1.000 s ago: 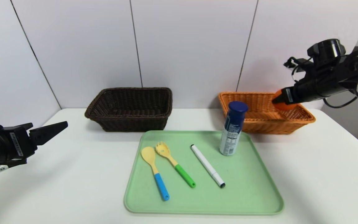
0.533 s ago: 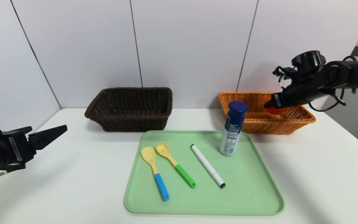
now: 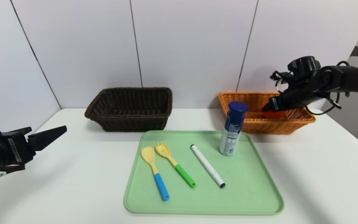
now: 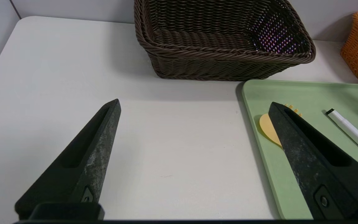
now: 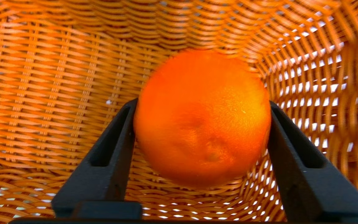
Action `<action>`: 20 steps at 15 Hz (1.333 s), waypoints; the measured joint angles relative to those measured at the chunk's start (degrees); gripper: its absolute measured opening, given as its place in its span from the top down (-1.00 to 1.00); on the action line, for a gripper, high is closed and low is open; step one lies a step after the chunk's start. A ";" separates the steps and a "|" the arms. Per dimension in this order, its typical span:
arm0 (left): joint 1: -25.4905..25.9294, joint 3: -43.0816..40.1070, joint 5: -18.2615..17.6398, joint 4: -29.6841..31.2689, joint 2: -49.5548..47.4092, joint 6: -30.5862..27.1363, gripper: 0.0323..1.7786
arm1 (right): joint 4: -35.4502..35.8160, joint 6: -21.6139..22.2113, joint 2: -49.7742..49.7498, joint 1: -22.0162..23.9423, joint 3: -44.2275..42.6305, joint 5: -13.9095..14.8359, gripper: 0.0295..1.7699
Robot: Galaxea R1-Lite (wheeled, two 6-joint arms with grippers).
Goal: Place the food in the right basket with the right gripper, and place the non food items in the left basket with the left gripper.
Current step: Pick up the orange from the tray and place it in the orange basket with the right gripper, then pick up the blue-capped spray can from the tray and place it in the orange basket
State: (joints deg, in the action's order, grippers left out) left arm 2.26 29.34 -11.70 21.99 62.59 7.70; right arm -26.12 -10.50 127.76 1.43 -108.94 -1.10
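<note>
Orange fruit (image 5: 202, 118) sits between the right gripper's (image 5: 202, 107) parted jaws inside the wicker basket (image 3: 303, 117).

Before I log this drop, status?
Right gripper inside orange basket, fingers beside orange, grip unclear. Left gripper open, parked at table's left. Bottle on tray. Nothing in the way.

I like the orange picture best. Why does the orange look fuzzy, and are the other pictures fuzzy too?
Right wrist view: the round orange fruit is smeared at its edges, as is the orange-tan wicker basket weave. Left wrist view: the dark brown wicker basket is crisp. Head view: sharp, with soft shadows.
</note>
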 joint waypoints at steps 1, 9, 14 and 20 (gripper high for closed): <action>0.00 0.00 0.00 0.00 -0.02 0.04 -0.90 | 0.02 -0.05 -0.09 0.00 0.00 0.00 -0.55; 0.00 0.10 0.02 0.00 -0.51 0.17 -0.90 | -0.02 -0.17 -6.03 -1.58 2.05 -0.24 -0.80; 0.00 -0.22 0.10 -0.04 -1.87 1.30 -0.90 | 6.67 2.60 -22.77 -7.29 18.92 -1.43 -0.86; 0.00 -1.56 0.07 0.00 -2.85 1.44 -0.90 | 37.84 6.60 -40.41 -16.53 59.65 -1.82 -0.90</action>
State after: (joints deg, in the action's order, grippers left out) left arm 2.26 27.78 -11.63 21.99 59.73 9.14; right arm 11.72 -3.90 87.35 -15.10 -49.29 -2.91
